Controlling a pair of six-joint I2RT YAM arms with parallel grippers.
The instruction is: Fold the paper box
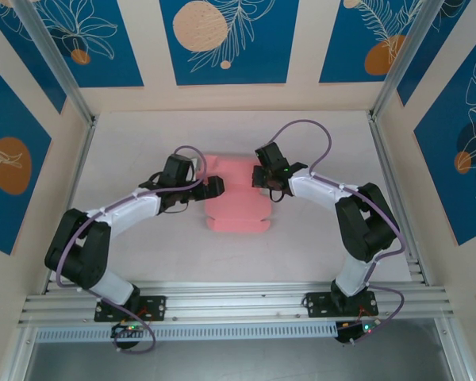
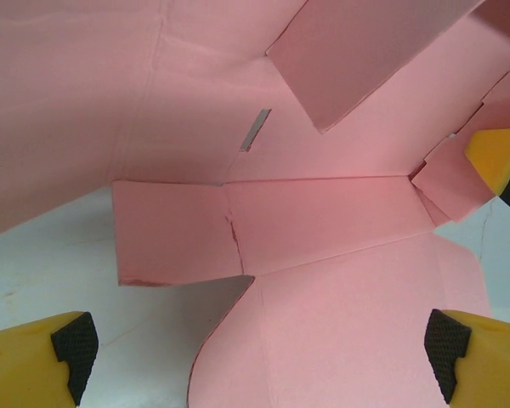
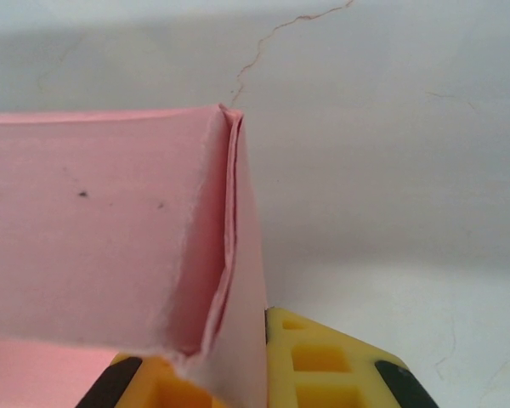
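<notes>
Top external: paper box (image 1: pixel 236 198), bare table (image 1: pixel 238 258) past its near edge.

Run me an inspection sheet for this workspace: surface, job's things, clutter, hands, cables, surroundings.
Surface: white table, fine cracks visible.
Job's things: pink paper box, partly folded, mid-table between the arms.
Clutter: nothing seen.
Hands: left hand open at the box's left edge; right hand shut on a folded edge of it.
Cables: purple cable looping along each arm.
Surroundings: walls with blue floral panels; metal rail at the near edge.
</notes>
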